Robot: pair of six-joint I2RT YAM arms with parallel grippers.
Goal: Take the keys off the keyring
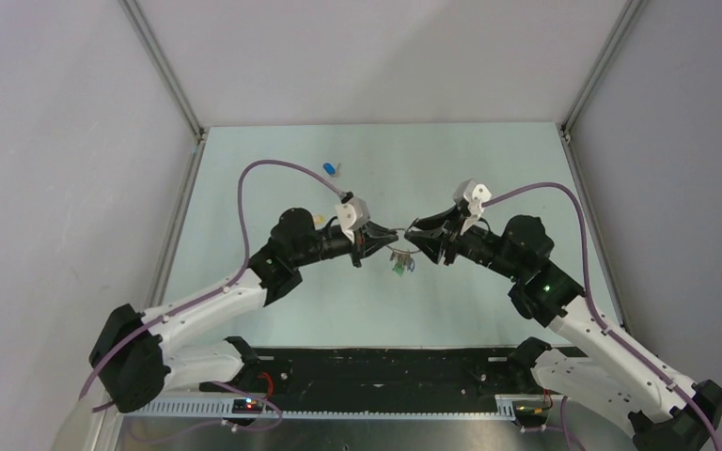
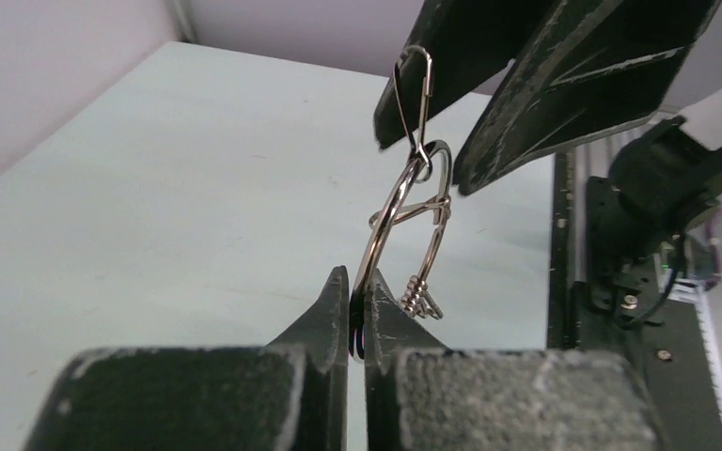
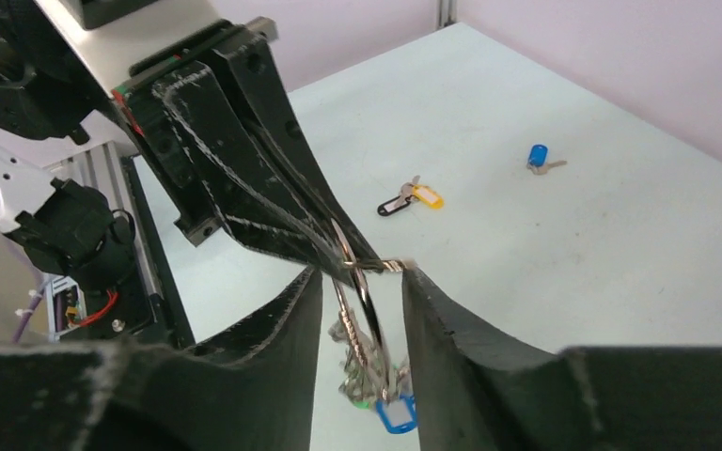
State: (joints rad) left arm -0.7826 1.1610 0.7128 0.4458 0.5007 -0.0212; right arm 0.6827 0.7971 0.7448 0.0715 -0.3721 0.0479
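The keyring [image 2: 387,221] is a thin silver ring held in the air between both grippers [image 1: 397,233]. My left gripper [image 2: 357,284] is shut on its lower edge; in the top view the left gripper [image 1: 376,235] is left of the ring. My right gripper [image 3: 362,272] is open, its jaws either side of the ring [image 3: 367,300], and a small metal loop [image 3: 381,266] rests against one fingertip. Keys with blue and green heads [image 3: 395,412] hang below the ring [image 1: 401,266]. One blue-headed key [image 1: 330,169] lies loose on the table.
A yellow-and-black tagged piece [image 3: 414,199] lies on the table near the left arm [image 1: 318,218]. The loose blue key also shows in the right wrist view [image 3: 538,157]. The right gripper's fingers [image 2: 573,85] fill the top of the left wrist view. Walls enclose the table.
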